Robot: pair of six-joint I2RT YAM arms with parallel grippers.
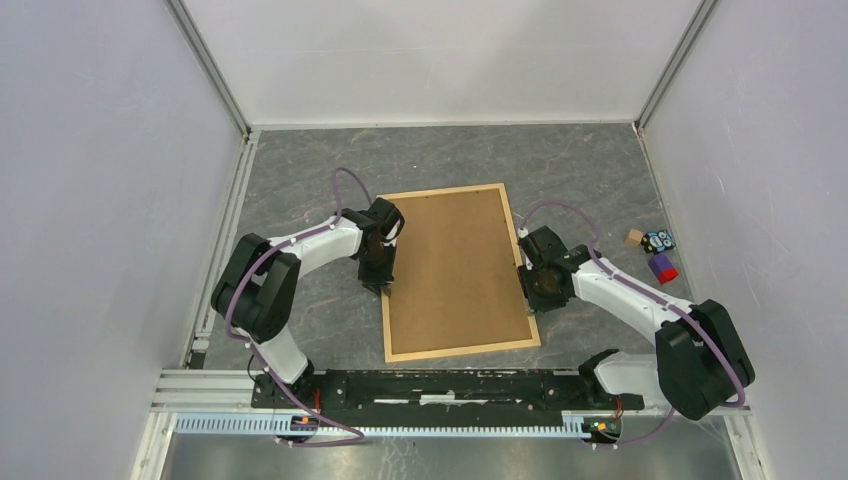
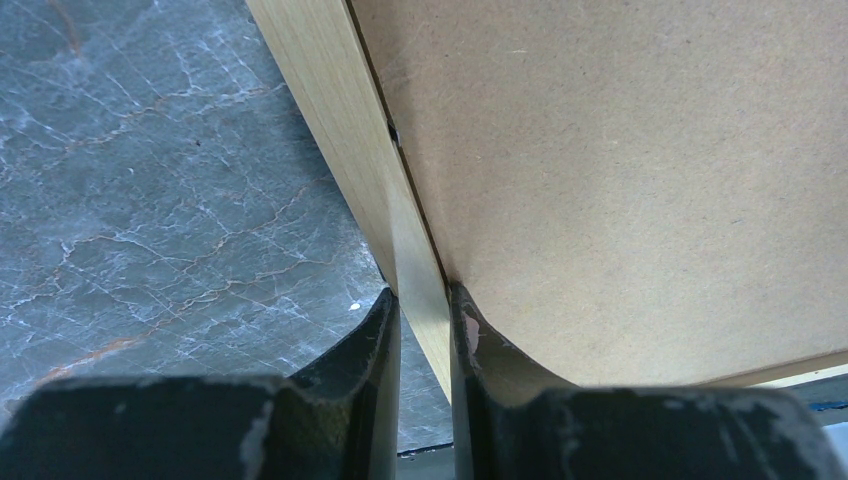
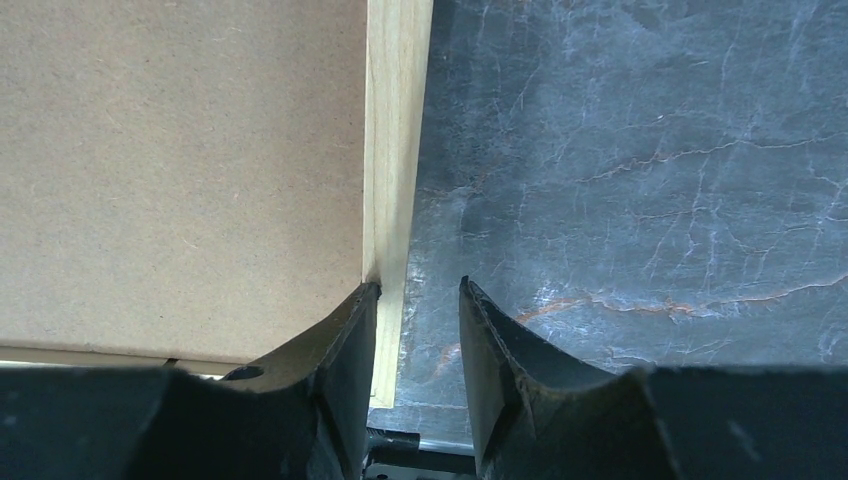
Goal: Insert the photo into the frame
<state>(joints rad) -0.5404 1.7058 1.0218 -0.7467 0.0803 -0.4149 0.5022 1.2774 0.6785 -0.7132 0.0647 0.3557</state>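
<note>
The frame (image 1: 465, 351) lies flat mid-surface (image 1: 310, 170) between the 2 arms, brown backing board (image 1: 455, 265) facing up. Left pincer (image 2: 420, 300) is clamped on the frame's left wooden strip, 1 finger on each side. Right pincer (image 3: 415, 292) stands apart astride the right strip, inner finger against the wood, outer finger clear of it over grey marble.

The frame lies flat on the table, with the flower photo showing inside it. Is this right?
No. The frame lies flat on the table, but a plain brown board shows inside it, no photo. The top external view shows this.
</note>
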